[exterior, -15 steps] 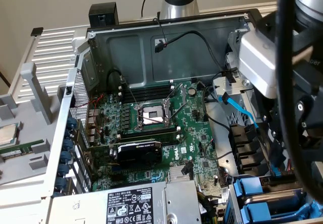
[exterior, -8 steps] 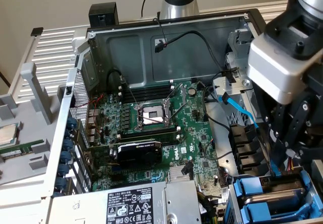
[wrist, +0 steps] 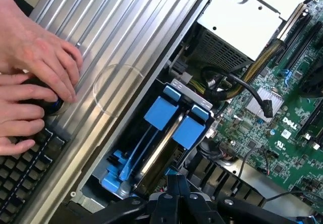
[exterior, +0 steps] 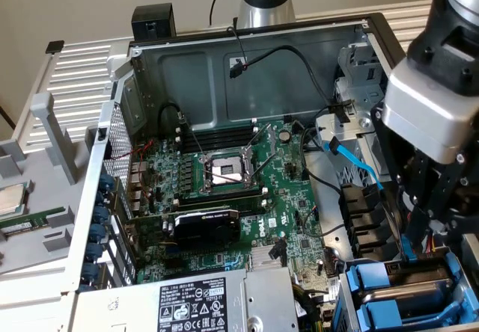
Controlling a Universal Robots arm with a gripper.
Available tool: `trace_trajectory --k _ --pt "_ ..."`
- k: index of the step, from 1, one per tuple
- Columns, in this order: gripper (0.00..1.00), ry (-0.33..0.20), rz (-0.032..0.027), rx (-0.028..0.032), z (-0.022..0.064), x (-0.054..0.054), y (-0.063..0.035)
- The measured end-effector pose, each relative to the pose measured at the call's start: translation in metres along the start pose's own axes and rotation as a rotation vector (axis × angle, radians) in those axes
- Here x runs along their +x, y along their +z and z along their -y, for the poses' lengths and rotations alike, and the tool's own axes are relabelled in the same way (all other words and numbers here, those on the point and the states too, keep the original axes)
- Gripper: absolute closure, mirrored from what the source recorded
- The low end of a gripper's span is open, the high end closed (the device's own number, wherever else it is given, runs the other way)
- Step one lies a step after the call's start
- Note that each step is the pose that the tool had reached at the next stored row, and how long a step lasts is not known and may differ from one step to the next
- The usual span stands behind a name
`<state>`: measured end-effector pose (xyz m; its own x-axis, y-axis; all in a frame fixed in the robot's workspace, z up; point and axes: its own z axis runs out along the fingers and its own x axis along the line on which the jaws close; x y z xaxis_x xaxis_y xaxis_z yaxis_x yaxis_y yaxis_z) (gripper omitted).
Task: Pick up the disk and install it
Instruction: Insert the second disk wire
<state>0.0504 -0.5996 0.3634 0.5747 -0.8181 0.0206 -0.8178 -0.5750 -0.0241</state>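
The disk [wrist: 160, 151] sits edge-on in the drive bay at the case's corner. Its silver side shows between the blue carrier tabs [wrist: 162, 114]. In the exterior view the same blue carrier [exterior: 372, 280] lies at the lower right of the open case. My gripper [wrist: 174, 182] hangs just over the bay with its black fingers shut together and nothing visible between them. In the exterior view the gripper [exterior: 413, 238] stands right above the blue carrier, at the exterior view's right.
The open computer case [exterior: 247, 55] holds a motherboard [exterior: 224, 175], a graphics card [exterior: 206, 223], a silver power supply [exterior: 202, 302] and a blue cable [exterior: 359, 164]. A person's hands [wrist: 30, 82] rest by a keyboard [wrist: 20, 168] beside the case.
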Motion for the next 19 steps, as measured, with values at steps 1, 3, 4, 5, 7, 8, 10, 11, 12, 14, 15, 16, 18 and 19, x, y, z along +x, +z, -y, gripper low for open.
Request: trace_trajectory --k 1,3,4,5,7,8,10,11,12,14,15,16,18,19 --pt "0.89 -0.015 0.0004 0.0003 0.0002 0.0001 0.0" --pt "0.89 -0.047 0.0012 0.001 0.0005 0.0004 0.0" --pt "0.89 -0.063 0.0016 0.0013 0.0007 0.0005 0.0" --pt "0.89 -0.079 0.0019 0.0016 0.0009 0.0006 0.0" --pt "0.89 -0.108 0.0026 0.0022 0.0015 0.0011 0.0" --pt "0.89 -0.119 0.0029 0.0024 0.0023 0.0016 0.0001" --pt "0.89 -0.131 0.0032 0.0027 0.0047 0.0033 0.0002" --pt "0.89 -0.134 0.0033 0.0028 0.006 0.0042 0.0003" --pt "0.89 -0.137 0.0034 0.0028 0.0067 0.0046 0.0003" --pt "0.89 -0.142 0.0031 0.0026 0.0074 0.0038 0.0003" --pt "0.89 -0.145 0.0023 0.0019 0.008 0.0031 0.0003" --pt "0.89 -0.15 0.0012 0.0011 0.0084 0.0025 0.0002" --pt "0.89 -0.174 0.0002 0.0003 0.0086 0.0021 0.0003" --pt "0.89 -0.189 -0.0001 0.0001 0.0087 0.002 0.0004"
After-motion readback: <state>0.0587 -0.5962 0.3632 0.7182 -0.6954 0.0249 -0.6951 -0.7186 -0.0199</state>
